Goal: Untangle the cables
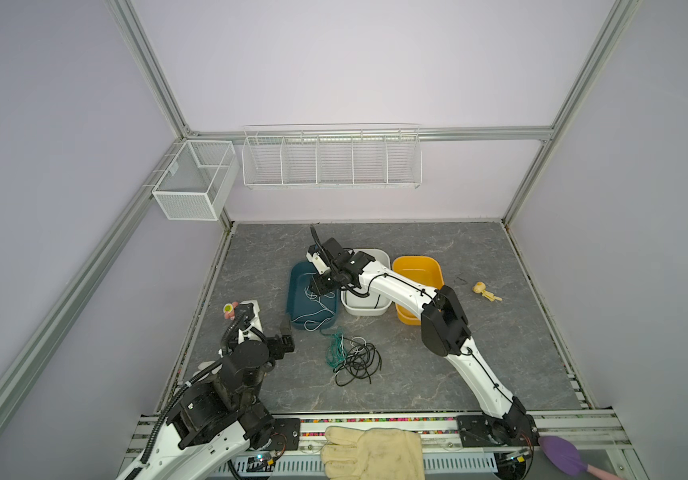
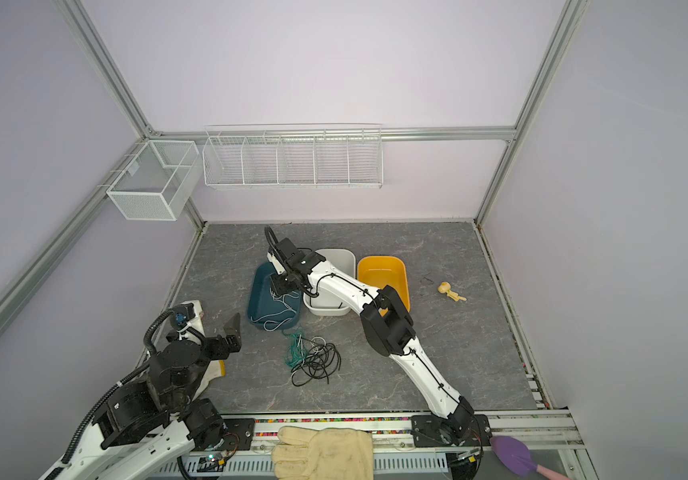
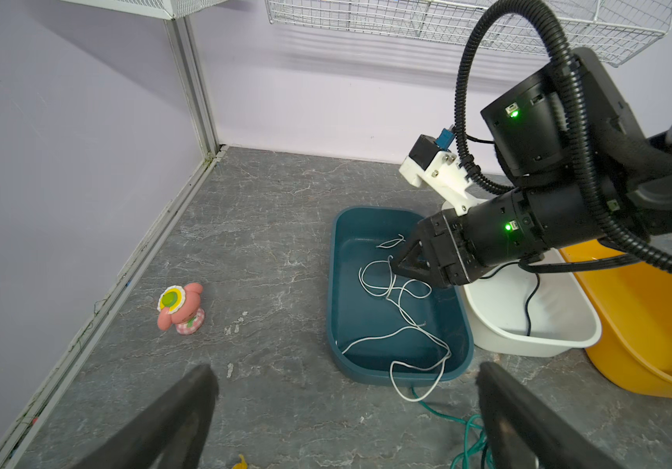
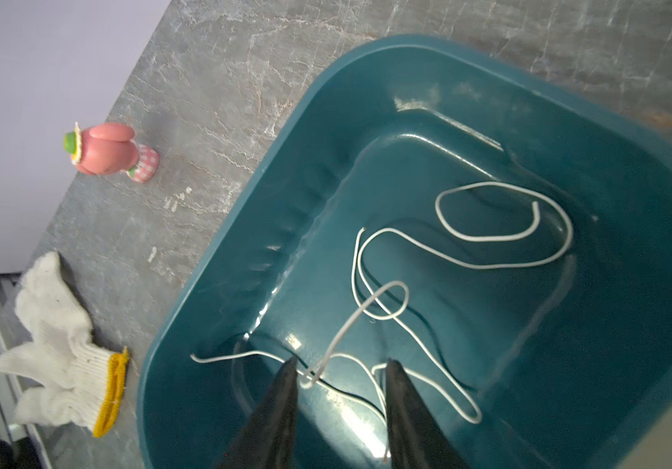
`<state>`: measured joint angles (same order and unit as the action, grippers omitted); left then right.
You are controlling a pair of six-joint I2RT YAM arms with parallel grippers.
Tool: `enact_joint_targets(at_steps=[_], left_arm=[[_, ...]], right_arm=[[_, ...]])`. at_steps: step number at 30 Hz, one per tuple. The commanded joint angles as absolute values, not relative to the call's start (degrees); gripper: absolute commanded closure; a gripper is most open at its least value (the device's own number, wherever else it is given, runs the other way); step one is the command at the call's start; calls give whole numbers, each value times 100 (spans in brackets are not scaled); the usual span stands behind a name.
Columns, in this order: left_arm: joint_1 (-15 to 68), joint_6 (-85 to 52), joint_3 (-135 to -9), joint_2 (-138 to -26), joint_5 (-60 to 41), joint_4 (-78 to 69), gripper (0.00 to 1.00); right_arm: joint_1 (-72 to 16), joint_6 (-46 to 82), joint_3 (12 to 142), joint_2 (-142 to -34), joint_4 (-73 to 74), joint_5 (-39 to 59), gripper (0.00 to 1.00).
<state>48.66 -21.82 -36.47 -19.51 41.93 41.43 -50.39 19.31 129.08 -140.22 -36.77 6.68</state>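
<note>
**Right arm lets the white cable go into the teal bin**

Nearest, by the table's [image 1: 500, 374] front edge, the left gripper [image 3: 346, 367] hangs spread wide and empty. Just beyond it, the tangle [image 1: 352, 355] of black, green and white cables lies at the bin's near rim. In the teal bin [image 4: 306, 162] the white cable [image 4: 488, 239] lies in loose loops, with one loop spilling over the near rim. Above the bin floor, the right gripper [image 4: 341, 363] has its fingers parted. A strand rises against one finger and looks unpinched. To finish well, the right arm should open fully and lift straight up so the strand slips off. It should then tuck the stray loop inside, clear of the green cable.
</note>
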Motion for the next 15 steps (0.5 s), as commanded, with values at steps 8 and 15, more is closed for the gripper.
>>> enact_joint_targets(at_steps=[8,15], left_arm=[[4863,-2125,-3639,-1951,4166,4144,1],[4862,-2127,-3647,-1928,4157,4157,1]], right_arm=[[-5503,2011,12089,-12625,-4173,-13,39],[-5710,3167,10147,-11504,-3252,462,33]])
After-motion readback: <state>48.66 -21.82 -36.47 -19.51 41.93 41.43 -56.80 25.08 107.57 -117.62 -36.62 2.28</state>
